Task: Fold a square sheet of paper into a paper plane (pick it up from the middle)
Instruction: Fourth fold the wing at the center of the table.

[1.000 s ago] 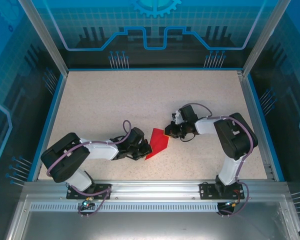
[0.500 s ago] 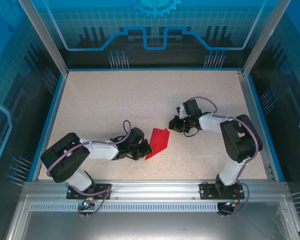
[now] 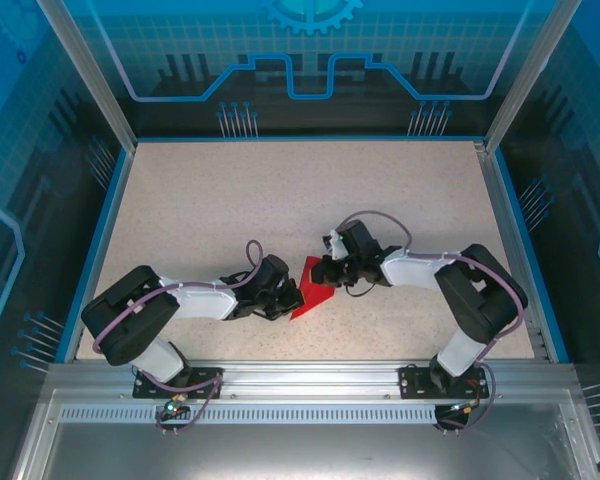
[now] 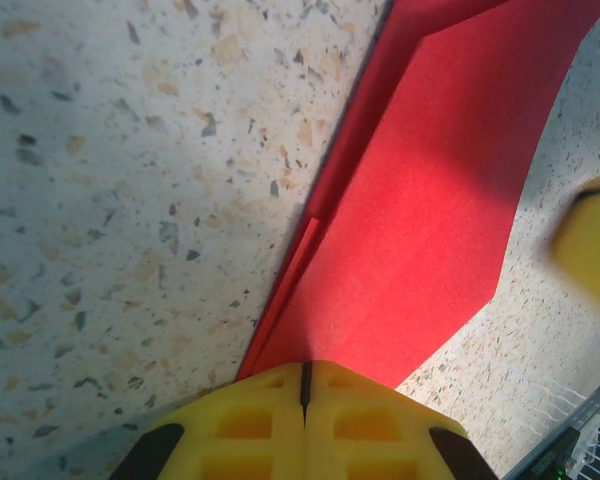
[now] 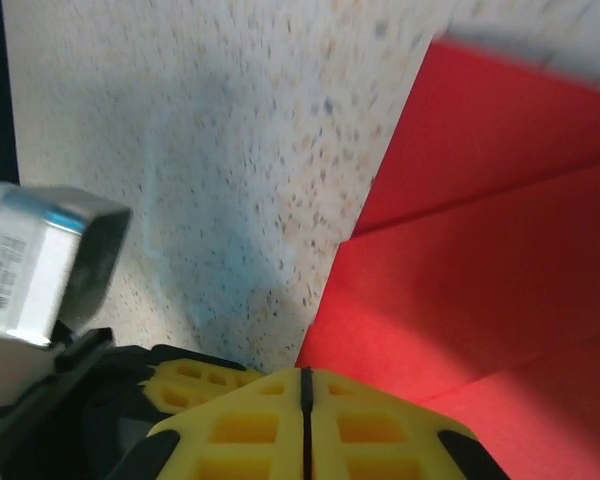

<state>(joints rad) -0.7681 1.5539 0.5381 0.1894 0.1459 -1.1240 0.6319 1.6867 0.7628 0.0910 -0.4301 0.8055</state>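
The sheet of paper (image 3: 313,296) is bright red and folded into a narrow pointed shape with creases, lying flat on the speckled table near the middle front. My left gripper (image 3: 292,297) is shut, its yellow fingertips (image 4: 305,368) resting on the paper's (image 4: 440,180) narrow lower end. My right gripper (image 3: 320,272) is also shut and lies over the paper's upper end, hiding part of it. Its joined tips (image 5: 303,372) sit right at the paper's (image 5: 500,250) left edge, where two folded layers meet.
The speckled table (image 3: 230,200) is bordered by a blue rim (image 3: 110,220) and glass walls. In the right wrist view, the left arm's grey camera box (image 5: 40,262) and yellow fingers (image 5: 190,382) sit close beside my right gripper.
The right gripper drew away from the paper to the upper right, then swung back left and now lies over its upper end. The left gripper and the paper have stayed put.
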